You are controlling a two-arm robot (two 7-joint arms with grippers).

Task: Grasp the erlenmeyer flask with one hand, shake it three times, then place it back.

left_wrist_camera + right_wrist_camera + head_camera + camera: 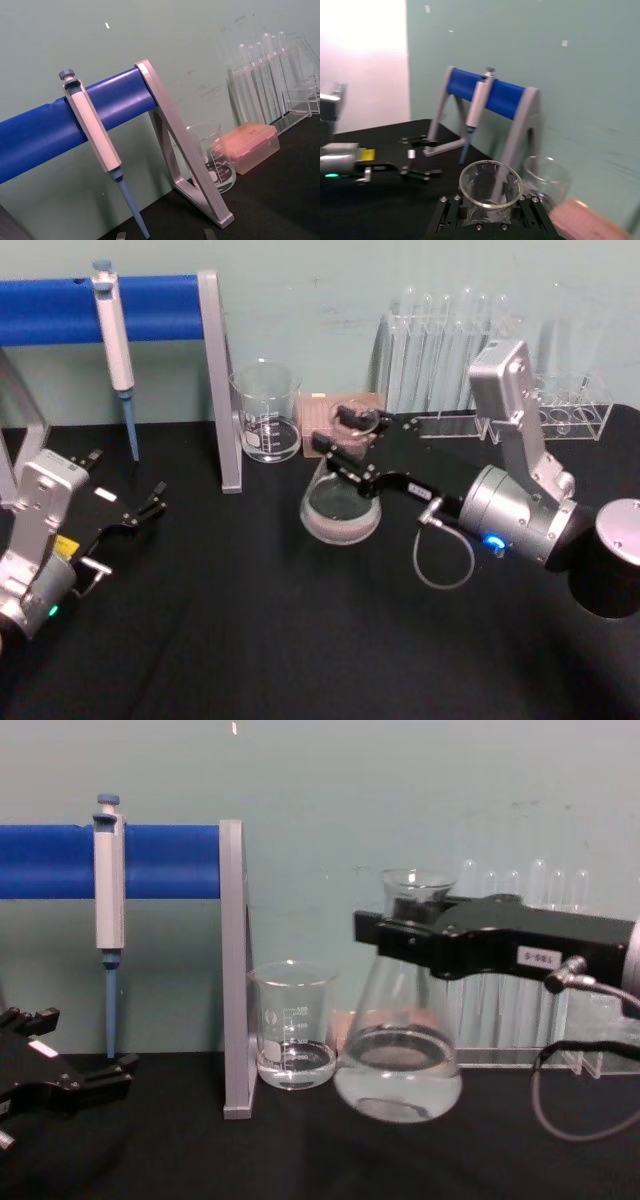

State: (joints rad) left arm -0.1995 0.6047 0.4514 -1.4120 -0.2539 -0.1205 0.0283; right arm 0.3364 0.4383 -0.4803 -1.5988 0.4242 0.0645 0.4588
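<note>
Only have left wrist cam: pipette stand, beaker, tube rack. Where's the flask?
Observer: The erlenmeyer flask is right of the beaker and nearer the robot.
Operator: Held?
Observer: Yes, the right hand is shut on its neck, just under the rim.
Operator: Left hand?
Observer: The left hand is open at the table's left side, beside the pipette stand.

Head camera looks steeply down on the blue rack [160, 305]; chest camera faces it level and near. The left wrist camera peers up at it closely, the right wrist camera from farther off, past its right end. All four share it.
</note>
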